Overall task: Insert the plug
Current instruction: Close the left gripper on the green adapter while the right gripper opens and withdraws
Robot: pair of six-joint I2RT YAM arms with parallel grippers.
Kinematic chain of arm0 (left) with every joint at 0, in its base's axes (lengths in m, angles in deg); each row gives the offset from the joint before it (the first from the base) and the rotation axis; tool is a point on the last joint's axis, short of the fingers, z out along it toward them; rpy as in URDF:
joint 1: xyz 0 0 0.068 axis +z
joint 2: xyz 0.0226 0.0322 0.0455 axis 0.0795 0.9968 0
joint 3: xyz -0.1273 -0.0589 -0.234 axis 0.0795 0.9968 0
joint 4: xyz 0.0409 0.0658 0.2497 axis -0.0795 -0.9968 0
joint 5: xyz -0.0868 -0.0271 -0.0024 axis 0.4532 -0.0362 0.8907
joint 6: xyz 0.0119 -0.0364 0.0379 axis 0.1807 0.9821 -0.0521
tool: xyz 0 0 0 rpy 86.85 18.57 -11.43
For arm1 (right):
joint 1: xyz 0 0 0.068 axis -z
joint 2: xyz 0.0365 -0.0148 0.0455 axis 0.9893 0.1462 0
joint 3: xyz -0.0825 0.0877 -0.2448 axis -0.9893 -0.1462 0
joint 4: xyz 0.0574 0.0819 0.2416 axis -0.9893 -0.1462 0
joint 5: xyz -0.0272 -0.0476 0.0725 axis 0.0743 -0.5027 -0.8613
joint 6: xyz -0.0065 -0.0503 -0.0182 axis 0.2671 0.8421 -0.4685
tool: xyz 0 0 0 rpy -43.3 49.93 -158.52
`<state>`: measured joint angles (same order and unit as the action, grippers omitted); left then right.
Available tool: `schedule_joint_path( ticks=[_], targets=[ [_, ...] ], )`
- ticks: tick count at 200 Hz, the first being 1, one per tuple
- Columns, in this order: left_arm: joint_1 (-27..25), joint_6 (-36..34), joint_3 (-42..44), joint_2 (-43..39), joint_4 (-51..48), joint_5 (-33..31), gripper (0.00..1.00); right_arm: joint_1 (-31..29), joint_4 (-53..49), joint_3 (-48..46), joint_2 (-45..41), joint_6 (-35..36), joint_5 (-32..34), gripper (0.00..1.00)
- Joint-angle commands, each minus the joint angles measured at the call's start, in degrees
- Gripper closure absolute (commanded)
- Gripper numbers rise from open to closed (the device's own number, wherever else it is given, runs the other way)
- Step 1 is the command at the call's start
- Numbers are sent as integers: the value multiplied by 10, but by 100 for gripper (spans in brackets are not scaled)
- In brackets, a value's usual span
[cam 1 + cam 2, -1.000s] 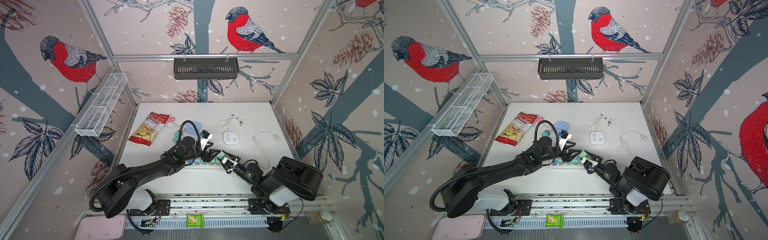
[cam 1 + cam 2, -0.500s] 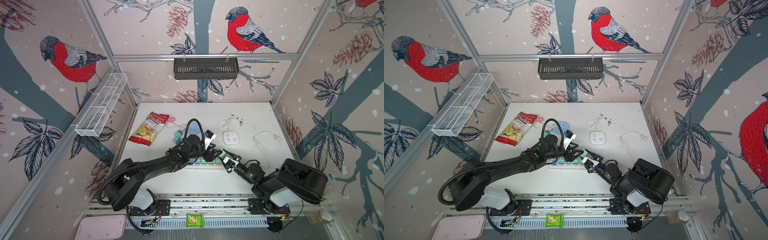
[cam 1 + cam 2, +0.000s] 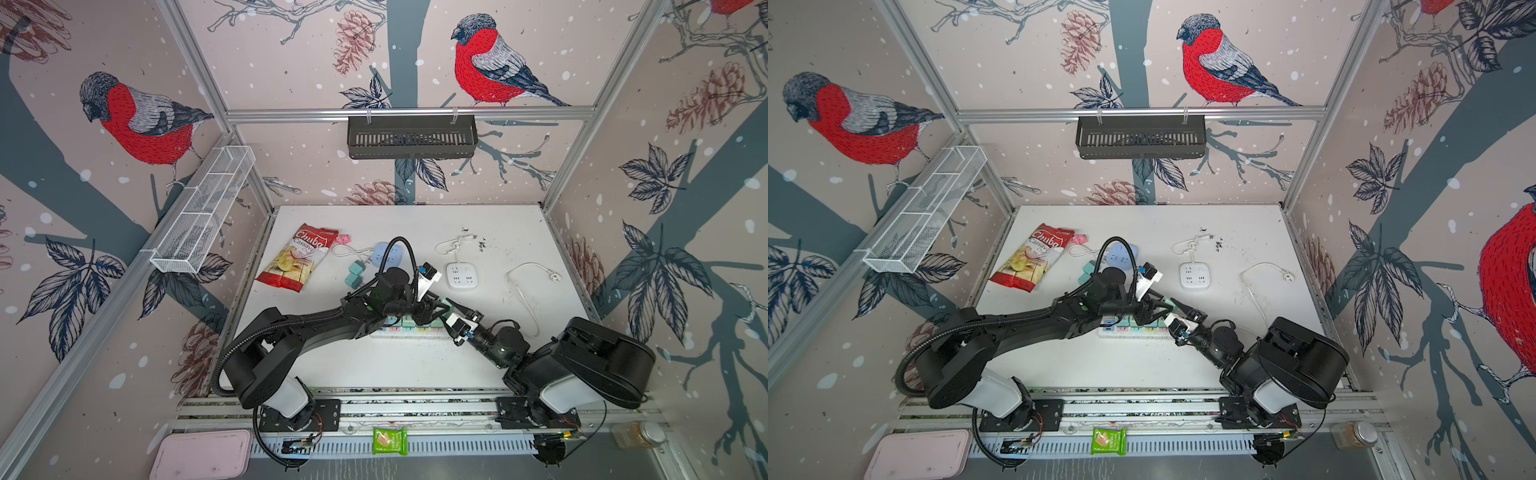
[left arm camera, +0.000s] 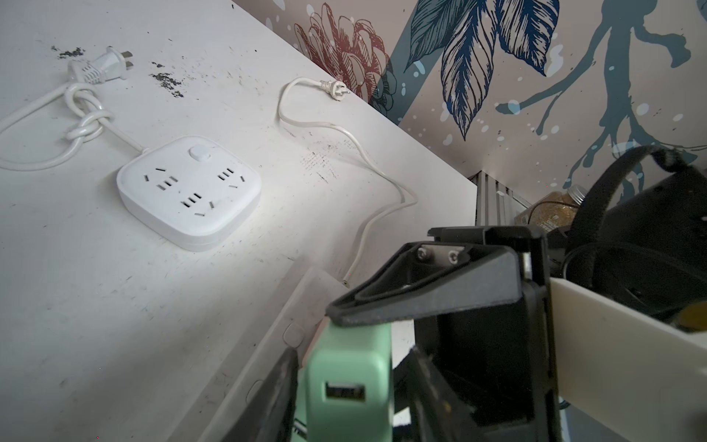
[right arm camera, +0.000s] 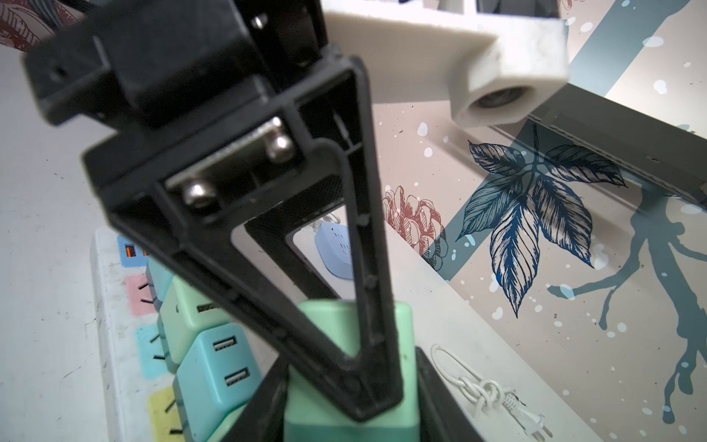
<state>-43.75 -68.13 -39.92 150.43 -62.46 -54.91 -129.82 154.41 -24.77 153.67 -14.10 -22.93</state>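
A mint-green plug (image 4: 348, 375) with a USB port hangs over the right end of the white power strip (image 3: 399, 330), whose sockets are coloured. My right gripper (image 5: 352, 359) is shut on the plug (image 5: 325, 421), one finger on each side. My left gripper (image 4: 352, 350) reaches in from the opposite side. Its fingers stand close on either side of the same plug, and a thin strip of light shows beside one of them. In both top views the two grippers (image 3: 436, 307) (image 3: 1177, 309) meet over the strip (image 3: 1125, 328). Several mint and teal plugs (image 5: 214, 356) stand in the strip.
Behind the strip lie a white square socket block (image 3: 462, 276) with a knotted cord and a loose white cable (image 3: 528, 286). A chips bag (image 3: 297, 259), a blue round socket (image 3: 388, 253) and teal adapters (image 3: 354, 274) lie at the back left.
My left arm has reached right to the right gripper, and its jaws have narrowed around the plug. The right gripper has kept its grip and hardly moved.
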Motion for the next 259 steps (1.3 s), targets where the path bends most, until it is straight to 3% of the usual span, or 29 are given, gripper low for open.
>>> schedule_joint_path(
  ticks=[1, 37, 77, 111, 122, 139, 142, 144, 145, 148, 218, 259],
  targets=[
    [-3, -4, -6, 2, -4, 23, 60, -1, 150, -14, 4, 8, 2, 97],
    [-5, -1, -2, 14, 20, 45, 74, -2, 150, -14, 7, 9, 4, 95],
    [-18, -17, -11, 43, 34, 71, 80, -3, 149, -19, 2, 15, 13, 93],
    [-23, -28, -10, 50, 51, 91, 90, -2, 150, -12, 14, 17, 14, 84],
    [-24, -28, -8, 49, 57, 97, 93, -3, 150, -10, 15, 17, 18, 73],
    [-23, -28, -4, 45, 64, 102, 97, -2, 150, -8, 18, 14, 33, 43],
    [-24, -27, -3, 43, 66, 102, 97, -3, 150, -9, 18, 15, 36, 30],
    [-24, -27, -3, 42, 67, 102, 98, -3, 150, -8, 18, 13, 38, 10],
    [-24, -27, -2, 42, 67, 102, 98, -3, 150, -8, 18, 13, 38, 5],
    [-24, -27, 0, 40, 69, 102, 98, -3, 150, -8, 18, 13, 41, 0],
    [-24, -49, 52, -56, 76, 22, 100, 0, 149, -17, -10, -10, 63, 1],
    [-23, -64, 83, -108, 67, -94, 100, 20, 149, -23, -30, -49, 70, 1]
  ],
)
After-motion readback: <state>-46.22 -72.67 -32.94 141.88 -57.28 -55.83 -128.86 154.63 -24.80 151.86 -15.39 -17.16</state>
